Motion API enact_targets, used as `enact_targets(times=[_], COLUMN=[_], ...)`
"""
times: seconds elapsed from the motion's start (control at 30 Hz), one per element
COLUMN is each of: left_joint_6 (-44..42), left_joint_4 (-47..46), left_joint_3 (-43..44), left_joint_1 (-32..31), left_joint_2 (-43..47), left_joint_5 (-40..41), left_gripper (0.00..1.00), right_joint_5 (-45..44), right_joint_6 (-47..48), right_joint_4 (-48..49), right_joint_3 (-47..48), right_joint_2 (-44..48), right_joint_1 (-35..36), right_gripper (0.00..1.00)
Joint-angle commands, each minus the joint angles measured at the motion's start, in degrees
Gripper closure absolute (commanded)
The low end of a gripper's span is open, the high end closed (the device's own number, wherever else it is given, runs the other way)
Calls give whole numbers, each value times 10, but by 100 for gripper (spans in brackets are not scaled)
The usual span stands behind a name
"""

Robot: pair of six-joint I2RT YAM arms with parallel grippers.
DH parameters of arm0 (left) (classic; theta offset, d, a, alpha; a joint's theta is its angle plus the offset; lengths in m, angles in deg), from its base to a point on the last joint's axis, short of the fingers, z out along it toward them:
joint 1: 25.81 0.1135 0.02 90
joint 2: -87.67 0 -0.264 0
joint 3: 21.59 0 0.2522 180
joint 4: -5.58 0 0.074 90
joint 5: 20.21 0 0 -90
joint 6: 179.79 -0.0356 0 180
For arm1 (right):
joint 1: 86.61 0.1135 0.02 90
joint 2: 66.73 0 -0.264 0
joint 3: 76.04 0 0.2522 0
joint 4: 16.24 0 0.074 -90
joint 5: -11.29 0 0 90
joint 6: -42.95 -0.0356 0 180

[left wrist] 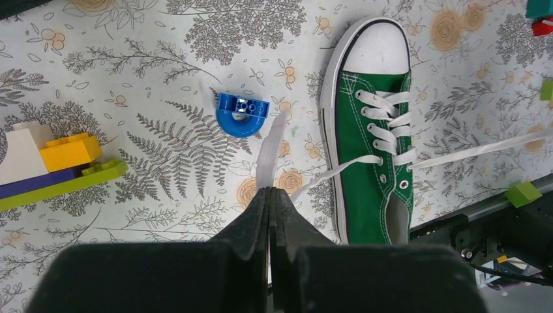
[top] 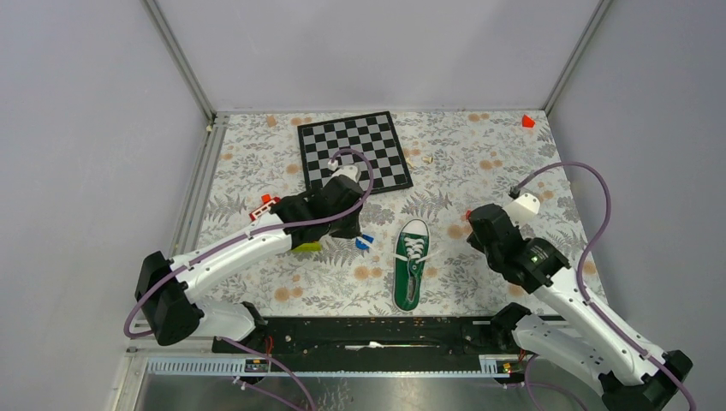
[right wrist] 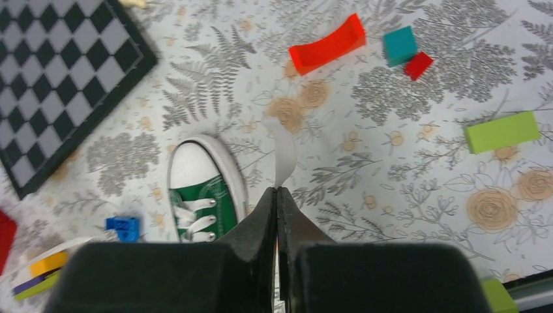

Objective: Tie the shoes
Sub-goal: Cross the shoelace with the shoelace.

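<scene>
Small green canvas low-top sneaker [top: 411, 265] with white rubber toe cap is lying sole-down on the fern-and-flower printed tablecloth [top: 479, 163]. It is sitting near-centre between the two arms, toe pointing away from the bases, heel near the black rail [top: 360, 330].

Left gripper [left wrist: 269, 192] is hovering left of the sneaker, jaws pressed fully together and pinching a white flat lace [left wrist: 270, 147] running out from a lower eyelet. Its loose tip is sticking out past the fingertips toward a blue round plastic brick [left wrist: 242, 114].

Right gripper [right wrist: 276, 192] is sitting on the sneaker's other side, jaws likewise closed tight. It is clamping the second white lace [right wrist: 282, 153], tip poking out ahead. Laces are lying untied.

- Stacked white, yellow, purple and lime bricks [left wrist: 52, 163] are lying left of the blue one.
- Black-and-white chessboard [top: 354, 152] is lying beyond the sneaker.
- Red arch block [right wrist: 327, 44], teal cube [right wrist: 400, 44], small red cube [right wrist: 418, 64] and lime bar block [right wrist: 502, 131] are lying scattered on the right.
</scene>
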Motion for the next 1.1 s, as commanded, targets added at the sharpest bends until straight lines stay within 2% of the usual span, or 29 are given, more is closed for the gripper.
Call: enact_targets(times=[0.0,0.2,0.43,0.57,0.6,0.63,0.7,0.8,0.93,1.0,1.07], left_joint_6=[8,12,-27,-24,-18,-9,7,19,26,26,28], left_joint_4=[-41,-41,-5,-25,-43,-63,-94,-104,-108,-109,-107], left_joint_3=[-15,-25,-9,-1,-7,-15,-26,-29,-28,-28,-30], left_joint_1=[-1,-2,2,2,2,2,2,2,2,2,2], left_joint_2=[28,9,4,13,19,26,31,23,22,27,33], left_joint_5=[-5,-11,41,-8,-28,-47,-71,-77,-70,-61,-43], left_gripper=[100,100,100,100,100,100,100,100,100,100,100], right_joint_5=[-19,4,12,21,27,35,52,88,167,211,260], right_joint_6=[-5,-43,-33,-23,-21,-19,-21,-36,-66,-78,-48], right_joint_4=[-1,7,24,28,28,29,28,31,67,93,138], right_joint_3=[-45,-104,-128,-119,-113,-109,-104,-103,-108,-111,-110], right_joint_2=[-13,-28,-43,-62,-69,-75,-86,-90,-86,-80,-70], right_joint_1=[-21,-29,-41,-43,-43,-44,-44,-48,-50,-50,-49], right_gripper=[100,100,100,100,98,89,62,40,37,38,41])
